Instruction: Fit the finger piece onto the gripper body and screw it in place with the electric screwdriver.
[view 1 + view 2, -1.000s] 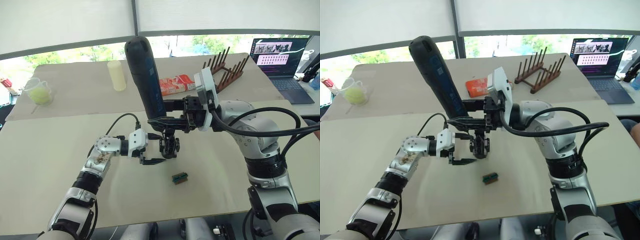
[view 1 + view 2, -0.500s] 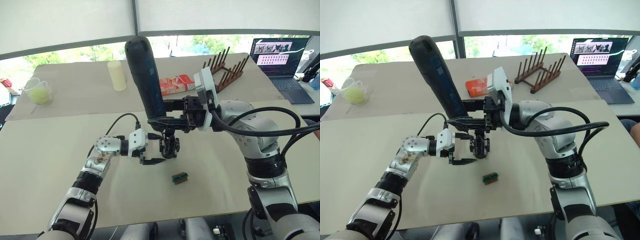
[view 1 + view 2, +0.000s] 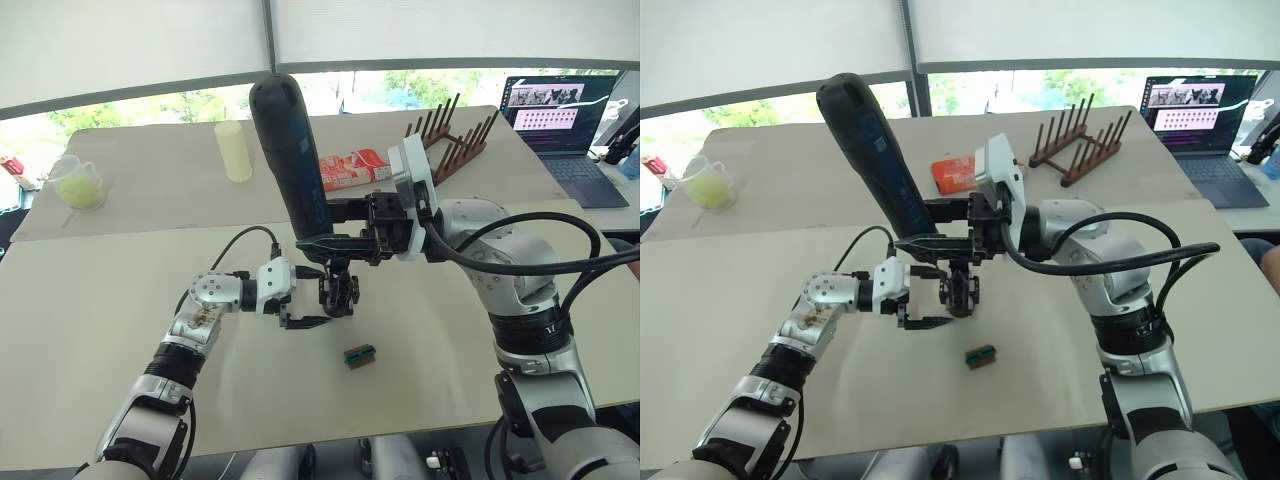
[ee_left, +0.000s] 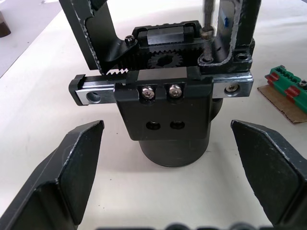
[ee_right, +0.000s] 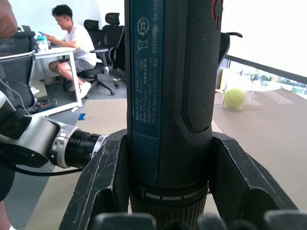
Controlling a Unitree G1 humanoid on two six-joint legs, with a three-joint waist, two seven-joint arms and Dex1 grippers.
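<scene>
The gripper body (image 3: pixel 340 291) stands on its round dark base on the table (image 3: pixel 90 330). My left gripper (image 3: pixel 312 296) is open, and its fingers (image 4: pixel 76 163) sit well apart on either side of that base without touching it. My right gripper (image 3: pixel 325 241) is shut on the electric screwdriver (image 3: pixel 290 150), a thick black cylinder held upright over the body. Its thin metal bit (image 4: pixel 207 14) comes down onto a screw at the foot of the black finger piece (image 4: pixel 238 26), which stands on the body's toothed rail. A second black finger (image 4: pixel 93 28) rises at the rail's other end.
A small green-brown block (image 3: pixel 360 355) lies just in front of the gripper body. On the far table are a pale yellow cylinder (image 3: pixel 234 150), a cup with a yellow ball (image 3: pixel 80 183), a red packet (image 3: pixel 352 168) and a wooden rack (image 3: pixel 450 135), with a laptop (image 3: pixel 555 115) on a separate white desk to the right. A person (image 5: pixel 76 43) sits at a desk behind.
</scene>
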